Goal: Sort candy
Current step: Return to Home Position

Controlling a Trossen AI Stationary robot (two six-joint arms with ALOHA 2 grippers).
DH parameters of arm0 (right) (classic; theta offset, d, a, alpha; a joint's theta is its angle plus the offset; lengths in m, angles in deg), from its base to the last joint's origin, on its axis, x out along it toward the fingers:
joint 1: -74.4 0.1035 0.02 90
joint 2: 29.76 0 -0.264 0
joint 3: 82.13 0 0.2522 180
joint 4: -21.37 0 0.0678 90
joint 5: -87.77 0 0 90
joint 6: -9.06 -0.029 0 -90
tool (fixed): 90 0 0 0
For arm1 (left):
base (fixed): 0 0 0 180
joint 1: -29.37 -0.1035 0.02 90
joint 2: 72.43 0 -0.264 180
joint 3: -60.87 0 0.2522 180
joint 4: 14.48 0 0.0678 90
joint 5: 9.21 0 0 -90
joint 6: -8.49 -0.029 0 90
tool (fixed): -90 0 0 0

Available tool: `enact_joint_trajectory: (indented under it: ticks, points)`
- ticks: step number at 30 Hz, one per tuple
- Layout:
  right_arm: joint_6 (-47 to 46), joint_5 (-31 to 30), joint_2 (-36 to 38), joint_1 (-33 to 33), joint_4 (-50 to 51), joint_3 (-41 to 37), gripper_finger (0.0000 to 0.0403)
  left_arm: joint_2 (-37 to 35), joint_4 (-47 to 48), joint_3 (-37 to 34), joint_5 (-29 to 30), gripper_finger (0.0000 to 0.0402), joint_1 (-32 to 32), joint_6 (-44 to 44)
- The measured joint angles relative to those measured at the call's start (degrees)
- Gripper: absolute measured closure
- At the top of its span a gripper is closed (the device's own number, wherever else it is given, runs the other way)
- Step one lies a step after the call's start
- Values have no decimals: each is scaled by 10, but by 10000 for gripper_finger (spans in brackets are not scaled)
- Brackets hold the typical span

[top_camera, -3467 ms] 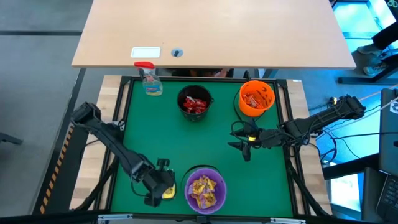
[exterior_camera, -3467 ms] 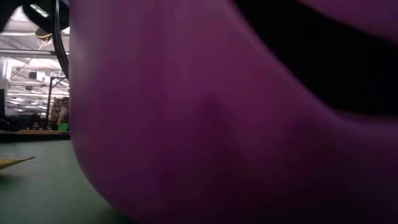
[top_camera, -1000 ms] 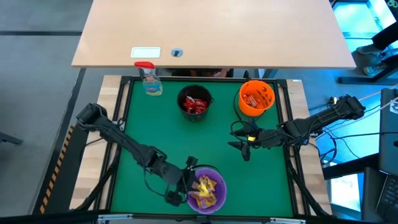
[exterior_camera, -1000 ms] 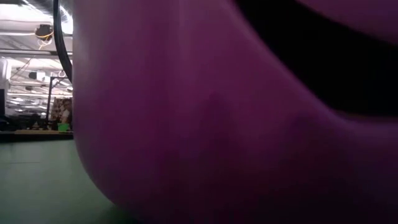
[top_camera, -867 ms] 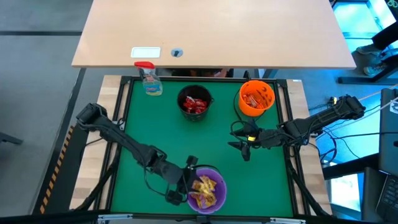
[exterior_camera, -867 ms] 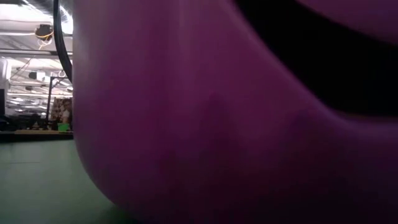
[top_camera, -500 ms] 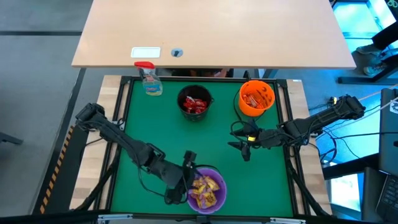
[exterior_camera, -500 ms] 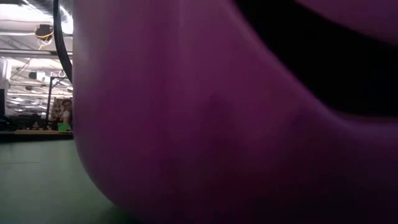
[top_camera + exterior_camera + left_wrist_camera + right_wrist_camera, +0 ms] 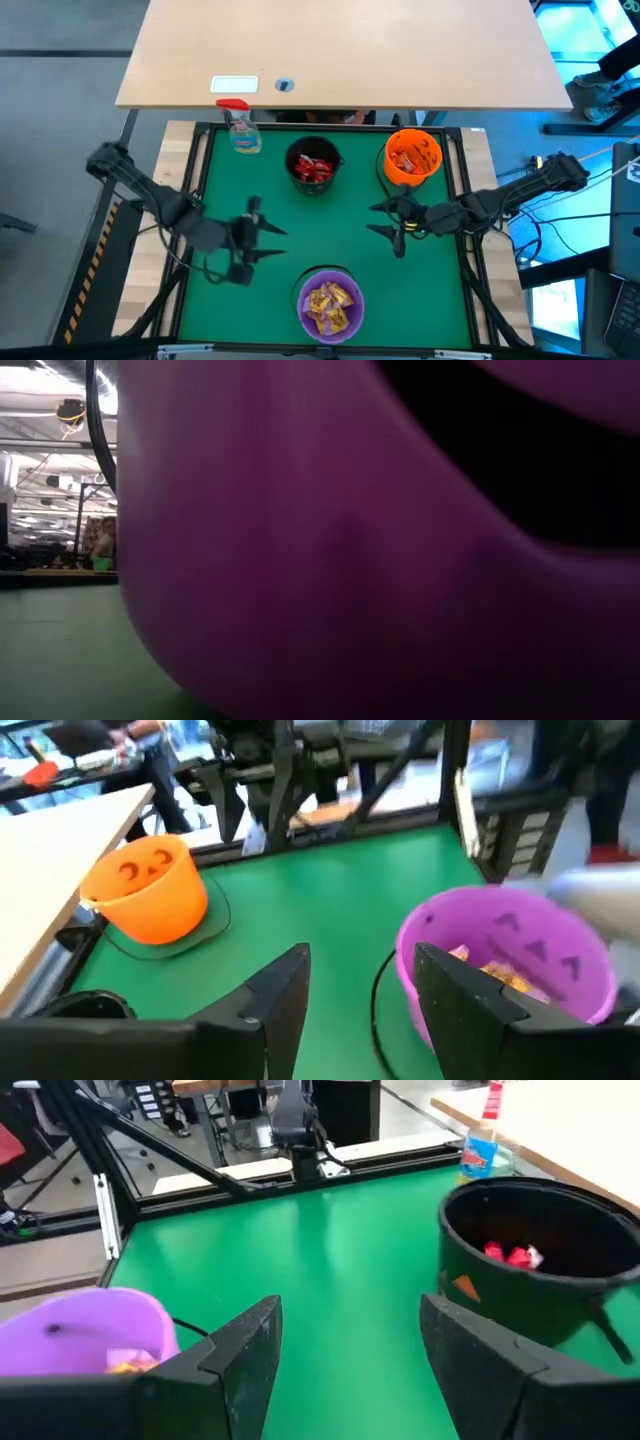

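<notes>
the left gripper (image 9: 274, 240), fingers spread and empty, hangs clear of the violet bucket (image 9: 330, 271) holding the yellow candy (image 9: 328, 303), seemingly about as far from it as the wider-spread right gripper (image 9: 376, 220).

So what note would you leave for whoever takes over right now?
Left gripper: open, empty, over the green mat's left half.
Right gripper: open, empty, near the orange plastic bucket.
Yellow wrapped candy lies in the violet plastic bucket, red candy in the black bucket, orange candy in the orange one.
No loose packet shows on the mat, so sorting looks done.
Remaining: probably parking both arms.
</notes>
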Motion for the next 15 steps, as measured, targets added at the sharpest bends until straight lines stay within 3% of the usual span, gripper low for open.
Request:
enact_joint_trajectory:
  ticks: [3, 9, 15]
  points:
    - [15, -9, 38, 0, 3, -27, 166, -73, -72, -91, 3, 235, 0, 4]
    - [58, -59, 181, -1, 3, -106, 166, -198, -129, -248, 77, 243, -31, 5]
    - [127, -56, 336, -1, 3, -168, 177, -321, -219, -357, 14, 261, -106, -24]
